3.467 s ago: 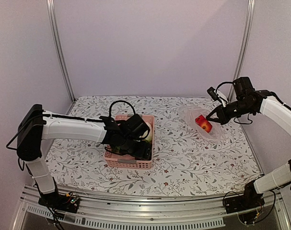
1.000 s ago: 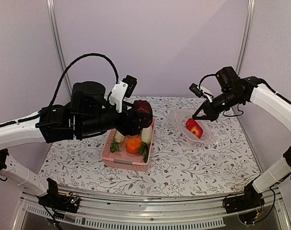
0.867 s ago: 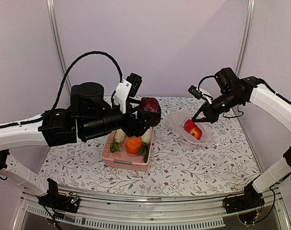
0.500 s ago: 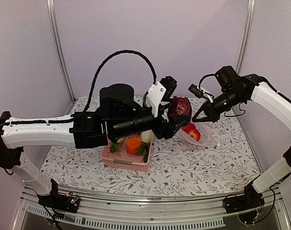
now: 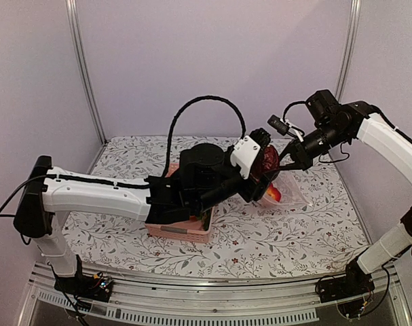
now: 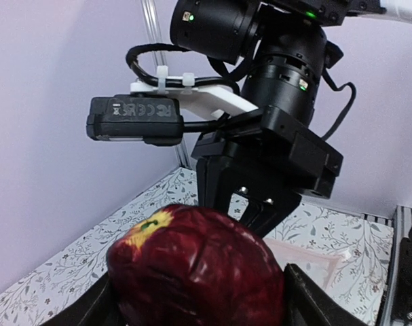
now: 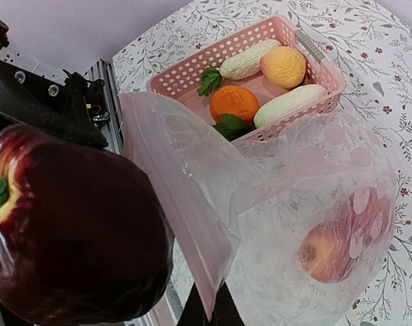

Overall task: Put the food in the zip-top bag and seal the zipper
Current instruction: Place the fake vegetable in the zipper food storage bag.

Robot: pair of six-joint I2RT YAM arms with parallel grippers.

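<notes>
My left gripper is shut on a dark red toy fruit with a yellow top, held in the air at the mouth of the zip-top bag. My right gripper is shut on the bag's lifted edge, holding the mouth open. The zipper runs along that edge as a faint strip. The dark fruit sits just outside the opening. A red-and-yellow apple lies inside the clear bag.
The pink basket stands on the table to the left of the bag and holds an orange, a yellow-orange fruit and two white radishes. In the top view my left arm covers most of the basket. Walls close in the table.
My left arm has swung right from above the basket to the bag's mouth with the dark red fruit in it. The right gripper has kept hold of the lifted bag edge.
</notes>
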